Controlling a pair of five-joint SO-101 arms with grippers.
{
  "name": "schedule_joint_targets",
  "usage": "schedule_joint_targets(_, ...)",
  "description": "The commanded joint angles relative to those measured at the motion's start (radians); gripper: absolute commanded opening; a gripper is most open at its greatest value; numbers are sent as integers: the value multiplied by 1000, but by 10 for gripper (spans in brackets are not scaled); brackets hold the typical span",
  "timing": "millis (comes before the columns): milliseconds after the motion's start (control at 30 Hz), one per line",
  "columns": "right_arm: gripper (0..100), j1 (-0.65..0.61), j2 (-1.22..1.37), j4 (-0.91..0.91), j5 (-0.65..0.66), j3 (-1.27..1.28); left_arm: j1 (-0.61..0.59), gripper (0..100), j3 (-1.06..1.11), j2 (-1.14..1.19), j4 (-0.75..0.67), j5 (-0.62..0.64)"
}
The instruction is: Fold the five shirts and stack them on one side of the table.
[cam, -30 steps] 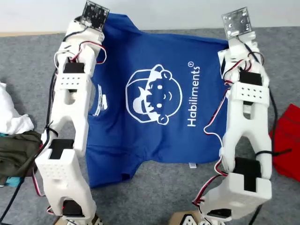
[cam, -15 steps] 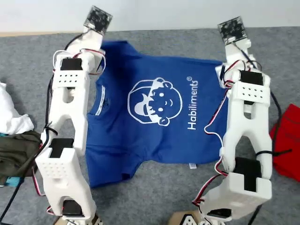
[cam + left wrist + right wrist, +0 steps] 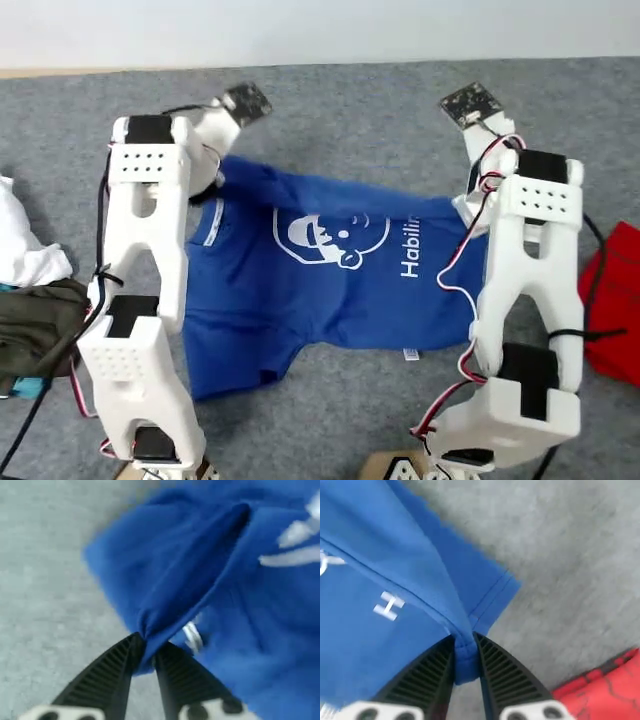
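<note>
A blue shirt (image 3: 320, 290) with a white face print lies on the grey table between the two arms, its far edge lifted and drawn toward the near side. My left gripper (image 3: 146, 647) is shut on a pinched fold of the blue shirt (image 3: 200, 580) at its far left corner. My right gripper (image 3: 466, 652) is shut on the blue shirt (image 3: 395, 595) by its hemmed far right corner. In the high view the left arm (image 3: 150, 220) and the right arm (image 3: 525, 250) stand on either side of the shirt.
A red shirt (image 3: 612, 300) lies at the right edge, its corner (image 3: 605, 690) near my right gripper. White (image 3: 25, 250) and dark green (image 3: 35, 325) garments are piled at the left edge. Grey table (image 3: 350, 110) lies bare beyond the shirt.
Both grippers have pulled the shirt's far edge back toward the near side, folding it over. The face print is now half hidden and the far table is uncovered.
</note>
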Motion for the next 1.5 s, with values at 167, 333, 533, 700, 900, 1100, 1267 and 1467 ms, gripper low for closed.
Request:
schedule_joint_targets(167,10,15,-99,236,69,-55,-21,2,-21,-20,167,-135)
schedule_joint_targets(333,11,62,-99,335,104,-55,-26,2,64,-57,167,-224)
schedule_joint_targets(533,11,140,-101,426,161,-55,3,2,340,-262,167,-368)
schedule_joint_targets(700,11,150,-99,440,167,-54,52,2,610,-437,167,-427)
schedule_joint_targets(900,11,137,-90,433,167,-28,71,2,805,-572,167,-485)
schedule_joint_targets(1100,11,99,-94,424,166,54,31,2,869,-595,167,-532)
schedule_joint_targets(1267,11,88,-97,386,163,91,5,2,908,-597,167,-562)
schedule_joint_targets(1467,11,88,-97,377,163,91,3,2,937,-601,167,-569)
